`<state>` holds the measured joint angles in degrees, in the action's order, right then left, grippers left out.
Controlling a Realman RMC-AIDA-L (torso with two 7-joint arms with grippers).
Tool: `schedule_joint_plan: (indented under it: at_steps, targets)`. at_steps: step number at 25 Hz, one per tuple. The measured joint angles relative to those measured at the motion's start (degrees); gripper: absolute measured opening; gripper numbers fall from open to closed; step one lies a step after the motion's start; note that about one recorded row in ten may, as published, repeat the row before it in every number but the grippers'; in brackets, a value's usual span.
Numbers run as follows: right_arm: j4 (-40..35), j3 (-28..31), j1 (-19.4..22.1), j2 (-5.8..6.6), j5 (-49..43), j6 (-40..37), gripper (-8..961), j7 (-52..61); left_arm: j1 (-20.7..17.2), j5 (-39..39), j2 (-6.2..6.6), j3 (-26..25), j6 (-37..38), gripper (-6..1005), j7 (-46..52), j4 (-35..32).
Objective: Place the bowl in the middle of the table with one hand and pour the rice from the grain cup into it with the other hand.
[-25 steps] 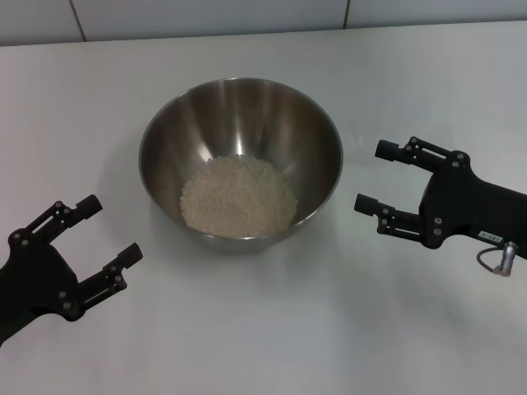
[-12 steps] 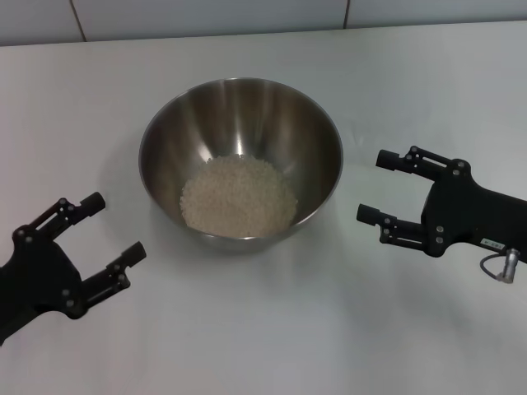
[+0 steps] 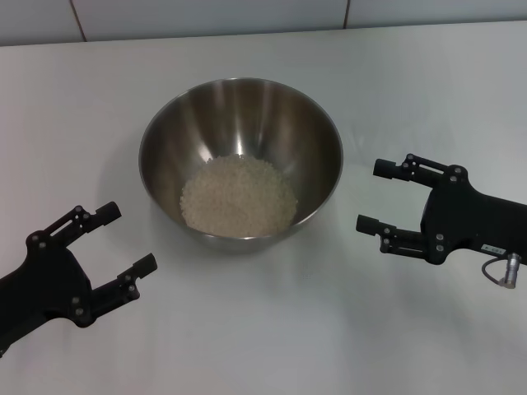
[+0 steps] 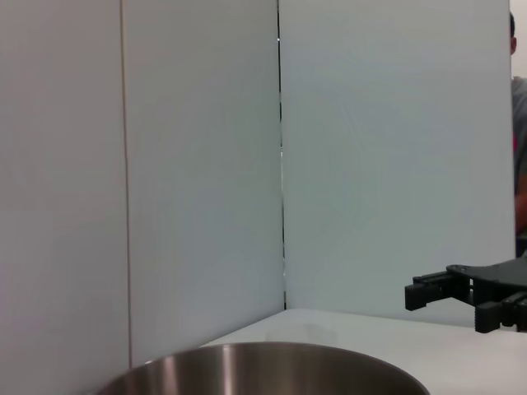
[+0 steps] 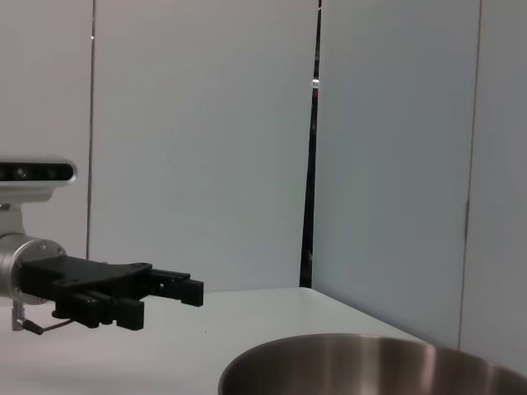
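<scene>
- At the centre of the white matte desk (image 3: 272, 329) stands the stainless-steel mixing bowl (image 3: 240, 123), upright, its thin rim a full circle in the head view.
- Rice (image 3: 238, 196) lies in a low pale heap on the bowl's floor, with bare brushed metal above it all round.
- To the bowl's left and nearer the robot, the left pincer (image 3: 122, 242) hovers with its two black fingers spread apart and nothing between them; it is clear of the bowl.
- On the bowl's other side, the right pincer (image 3: 370, 196) sits near the rim without touching it, fingers also apart and holding nothing, pointing toward the bowl.
- A small metal fitting with a looped cable (image 3: 497, 269) hangs off the right arm's wrist.
- The desk top is plain and unmarked, with soft shadows under the bowl and both arms.
- Beyond the far edge rises a pale panelled wall (image 3: 206, 16) with thin dark seams between panels.
- Both wrist views show the same light wall panels meeting at a dark vertical joint, with the bowl's rim curving across the foreground.
- I cannot find the grain cup in any view.
</scene>
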<state>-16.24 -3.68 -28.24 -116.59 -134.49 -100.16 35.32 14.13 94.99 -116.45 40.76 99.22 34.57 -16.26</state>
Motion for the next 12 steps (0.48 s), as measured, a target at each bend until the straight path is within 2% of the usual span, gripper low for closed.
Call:
schedule_joint_plan:
  at_steps: [12]
  targets:
    - [-0.02,0.08,-0.11,-0.05,0.26,0.29,762,0.01,0.03,0.03,0.0,0.03,-0.08,797,0.05,0.0]
